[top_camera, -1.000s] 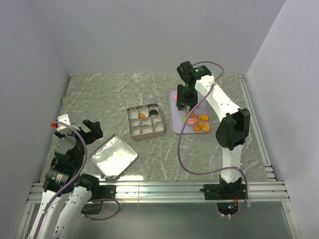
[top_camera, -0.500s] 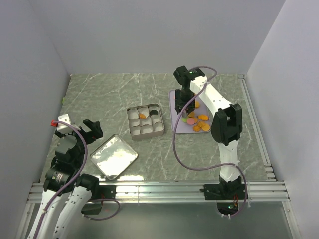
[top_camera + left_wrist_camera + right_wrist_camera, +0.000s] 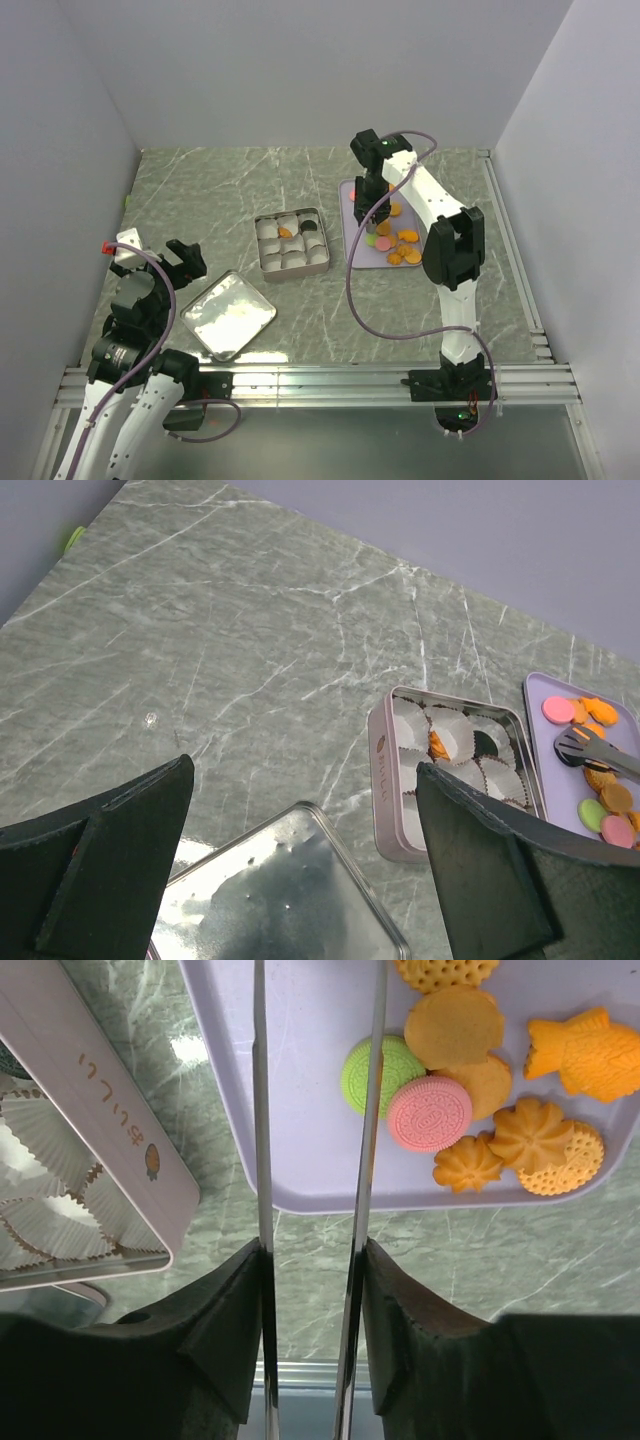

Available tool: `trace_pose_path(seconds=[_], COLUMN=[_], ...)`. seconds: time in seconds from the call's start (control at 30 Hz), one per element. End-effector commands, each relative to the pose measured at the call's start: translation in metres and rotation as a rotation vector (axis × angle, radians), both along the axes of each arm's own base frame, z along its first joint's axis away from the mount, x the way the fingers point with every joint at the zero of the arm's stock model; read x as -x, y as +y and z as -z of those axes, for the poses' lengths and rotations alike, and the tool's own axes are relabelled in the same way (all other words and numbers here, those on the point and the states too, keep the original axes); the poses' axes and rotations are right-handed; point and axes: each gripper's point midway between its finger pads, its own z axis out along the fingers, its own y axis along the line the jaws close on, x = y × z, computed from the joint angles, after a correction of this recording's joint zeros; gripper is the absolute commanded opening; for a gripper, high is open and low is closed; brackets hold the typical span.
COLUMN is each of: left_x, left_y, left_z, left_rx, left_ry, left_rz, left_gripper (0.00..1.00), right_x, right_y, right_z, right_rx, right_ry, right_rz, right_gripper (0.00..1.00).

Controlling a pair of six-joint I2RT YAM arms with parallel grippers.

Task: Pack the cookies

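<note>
Shifting slightly left across the tray (image 3: 300, 1080), right claw (image 3: 370, 222) hovers narrowly parted, metal tongs held, beside the cookies (image 3: 430, 1115); left claw (image 3: 305, 770) wide; pick pending.

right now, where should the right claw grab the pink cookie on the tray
Pinch the pink sandwich cookie across its rim, right claw coming straight down. It overlaps the green cookie and a tan round, so its edge looks raised, and its side toward bare lavender tray gives clearance.
</note>
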Motion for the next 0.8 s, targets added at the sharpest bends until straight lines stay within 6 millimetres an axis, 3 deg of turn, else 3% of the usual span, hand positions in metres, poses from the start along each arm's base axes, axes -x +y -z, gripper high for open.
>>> trace_pose_path(seconds=[0.0,0.1,0.33,0.53,0.77], left_x=[-0.003,-0.003,-0.002,-0.001,-0.002], left_y=[0.002,0.002,0.010,0.009,0.006], left_z=[-0.009,-0.008,-0.007,-0.008,-0.008], left_rx=[0.001,0.003,0.016,0.013,0.010], left_ry=[-0.027,-0.025,-0.017,-0.021,-0.025], left_rz=[-0.013,-0.013,-0.067,-0.060,-0.039], left_gripper=[0.99,0.99,0.99,0.99,0.99], right_x=[-0.009,-0.013,-0.007,0.012,0.041], right_y=[0.001,0.005,0.043,0.074,0.138], right_z=[-0.025,-0.045,-0.098,-0.113,-0.131], right_rx=[-0.030,-0.062,-0.211,-0.269,-0.398], right_ry=[-0.071,-0.119,-0.232,-0.254,-0.252], right_rz=[0.003,0.010,-0.058,-0.100,-0.221], right_gripper=[0.42,0.42,0.41,0.42,0.42])
